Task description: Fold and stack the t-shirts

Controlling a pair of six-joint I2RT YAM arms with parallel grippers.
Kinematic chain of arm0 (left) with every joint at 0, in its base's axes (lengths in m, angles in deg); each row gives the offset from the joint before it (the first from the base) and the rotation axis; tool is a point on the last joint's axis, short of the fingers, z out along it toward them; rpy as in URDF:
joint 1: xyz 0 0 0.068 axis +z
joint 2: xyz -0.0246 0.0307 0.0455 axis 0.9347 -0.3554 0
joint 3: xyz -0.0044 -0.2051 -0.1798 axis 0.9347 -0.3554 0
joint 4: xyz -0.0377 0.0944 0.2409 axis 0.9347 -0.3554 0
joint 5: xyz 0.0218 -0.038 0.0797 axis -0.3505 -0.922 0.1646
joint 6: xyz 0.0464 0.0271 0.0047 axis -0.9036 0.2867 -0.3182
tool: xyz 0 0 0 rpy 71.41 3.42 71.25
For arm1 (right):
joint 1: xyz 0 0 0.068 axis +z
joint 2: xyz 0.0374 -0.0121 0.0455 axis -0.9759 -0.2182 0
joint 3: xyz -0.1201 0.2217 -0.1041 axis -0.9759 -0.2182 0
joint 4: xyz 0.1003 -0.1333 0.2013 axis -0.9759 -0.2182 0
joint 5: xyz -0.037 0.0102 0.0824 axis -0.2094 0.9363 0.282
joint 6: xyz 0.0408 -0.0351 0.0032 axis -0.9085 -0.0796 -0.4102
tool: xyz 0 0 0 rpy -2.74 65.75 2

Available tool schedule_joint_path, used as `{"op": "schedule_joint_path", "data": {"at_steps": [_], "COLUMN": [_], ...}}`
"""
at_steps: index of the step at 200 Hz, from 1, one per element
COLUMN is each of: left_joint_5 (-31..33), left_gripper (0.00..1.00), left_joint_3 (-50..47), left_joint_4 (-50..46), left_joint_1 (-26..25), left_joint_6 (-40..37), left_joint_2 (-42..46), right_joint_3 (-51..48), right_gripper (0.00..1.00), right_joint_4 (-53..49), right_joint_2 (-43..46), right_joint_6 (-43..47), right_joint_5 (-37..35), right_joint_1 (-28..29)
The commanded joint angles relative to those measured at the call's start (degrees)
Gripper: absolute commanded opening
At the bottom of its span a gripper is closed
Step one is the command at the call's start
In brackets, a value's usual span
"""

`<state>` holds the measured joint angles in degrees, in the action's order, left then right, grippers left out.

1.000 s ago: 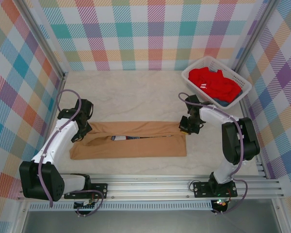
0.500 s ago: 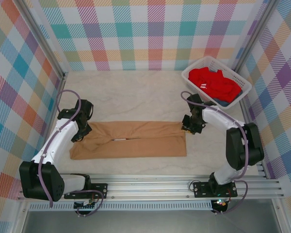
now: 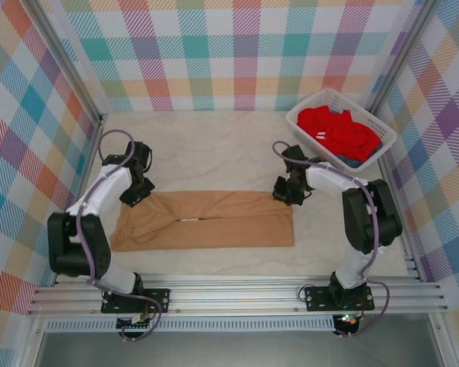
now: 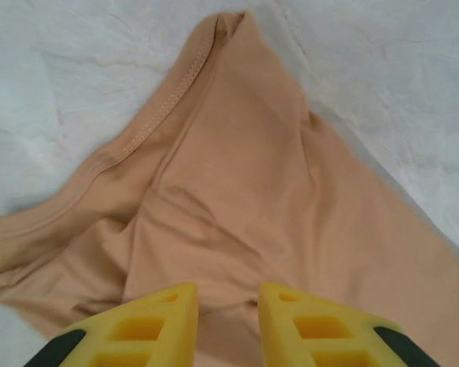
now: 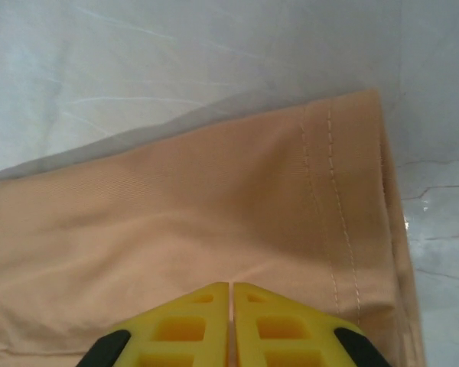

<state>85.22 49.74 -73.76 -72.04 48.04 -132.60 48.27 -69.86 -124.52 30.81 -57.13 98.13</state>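
The tan-orange t-shirt [image 3: 206,220] lies folded as a long flat strip across the middle of the table, its print hidden. My left gripper [image 3: 134,195] hangs over the strip's far left end; in the left wrist view it [image 4: 228,294] is open, with cloth [image 4: 237,191] and the collar seam [image 4: 161,115] below. My right gripper [image 3: 283,195] is at the far right corner; in the right wrist view it [image 5: 231,287] is shut, tips down on the cloth [image 5: 176,206] near the stitched hem [image 5: 329,191]. The red t-shirt [image 3: 336,131] lies crumpled in the basket.
The white lattice basket [image 3: 306,107] stands at the back right, close behind the right arm. Plaid walls close the table in on three sides. A metal rail [image 3: 237,294] runs along the near edge. Bare tabletop [image 3: 206,153] lies behind the strip.
The gap in the strip has narrowed and the blue print is covered. My left arm has swung toward the back. My right gripper has shifted a little left along the far edge.
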Motion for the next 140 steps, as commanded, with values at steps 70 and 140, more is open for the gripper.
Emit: {"op": "schedule_joint_path", "data": {"at_steps": [70, 140], "left_joint_5": [-5.95, -12.87], "left_gripper": [0.24, 0.32], "left_joint_3": [6.81, 10.18], "left_joint_4": [5.52, 9.38], "left_joint_1": [15.18, 16.68], "left_joint_6": [-5.77, -5.61], "left_joint_2": [-15.82, -11.05], "right_joint_3": [-9.28, -1.27], "right_gripper": [0.06, 0.16], "right_joint_4": [-3.87, -4.54], "right_joint_2": [3.37, 5.96], "right_joint_6": [-1.63, 0.29], "right_joint_5": [-2.42, -5.0], "right_joint_1": [0.01, -0.74]}}
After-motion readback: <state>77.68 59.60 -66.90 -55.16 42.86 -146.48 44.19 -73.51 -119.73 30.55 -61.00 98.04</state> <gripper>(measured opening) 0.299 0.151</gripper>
